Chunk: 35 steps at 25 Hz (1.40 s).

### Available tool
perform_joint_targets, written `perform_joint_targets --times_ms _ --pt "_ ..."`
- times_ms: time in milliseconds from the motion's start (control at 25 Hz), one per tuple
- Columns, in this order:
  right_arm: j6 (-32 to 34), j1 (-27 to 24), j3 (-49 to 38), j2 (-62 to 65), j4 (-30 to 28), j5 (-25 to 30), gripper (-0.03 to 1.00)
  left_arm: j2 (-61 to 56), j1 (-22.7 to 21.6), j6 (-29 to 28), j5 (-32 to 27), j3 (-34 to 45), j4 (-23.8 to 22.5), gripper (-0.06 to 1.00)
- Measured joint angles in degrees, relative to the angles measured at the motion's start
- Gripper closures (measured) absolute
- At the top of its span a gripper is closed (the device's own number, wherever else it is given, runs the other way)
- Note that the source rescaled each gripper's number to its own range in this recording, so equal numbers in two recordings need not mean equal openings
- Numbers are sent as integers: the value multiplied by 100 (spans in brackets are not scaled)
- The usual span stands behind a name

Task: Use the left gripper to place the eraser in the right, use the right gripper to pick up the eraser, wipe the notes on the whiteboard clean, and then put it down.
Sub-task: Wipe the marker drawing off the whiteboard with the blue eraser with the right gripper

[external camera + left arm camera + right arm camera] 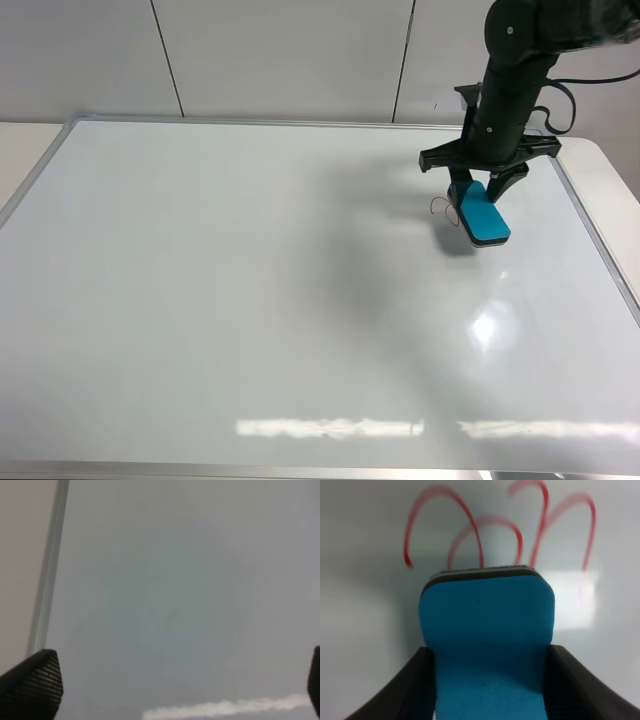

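The eraser (pixel 486 216) is at the far right of the whiteboard (pixel 250 280), clamped between the two fingers of the right gripper (pixel 489 192). The teal top faces up and the dark felt faces the board. In the exterior view it slopes down toward the near side and casts a small shadow on the white surface just beside it. The felt is not touching the board.

In the right wrist view the black fingers (pixel 402 692) press against both long sides of the eraser (pixel 487 630), leaving its free end sticking out. A thin dark strip of felt shows along that end. The notes (pixel 495 535) are red looping marker strokes that sit just past the free end, and the lowest parts of the loops disappear behind the eraser's edge. From above, the notes (pixel 441 208) are only a faint scribble just left of the eraser.

The left gripper (pixel 172 690) appears only in its own wrist view. Its fingers (pixel 30 685) are spread wide with nothing between them, over bare whiteboard (pixel 175 580) near the silver frame (pixel 50 565). The cream counter (pixel 20 555) lies beyond that frame.
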<state>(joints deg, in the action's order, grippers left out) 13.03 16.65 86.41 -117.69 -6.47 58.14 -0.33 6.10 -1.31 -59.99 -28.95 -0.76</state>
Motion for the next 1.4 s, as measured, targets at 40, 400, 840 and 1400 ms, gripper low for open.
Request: perform_joint_targets --times_ms 40,400,840,1400 --pt "-120 0 229 -152 67 49 94 0 0 0 0 0 0 -6" --pt "-375 0 1055 -1107 349 16 94 0 0 0 0 0 0 -6" --pt "-376 -398 1084 -1123 -45 150 94 0 0 0 0 0 0 -6" --pt "-269 -830 1079 -1123 -859 312 94 0 0 0 0 0 0 -6"
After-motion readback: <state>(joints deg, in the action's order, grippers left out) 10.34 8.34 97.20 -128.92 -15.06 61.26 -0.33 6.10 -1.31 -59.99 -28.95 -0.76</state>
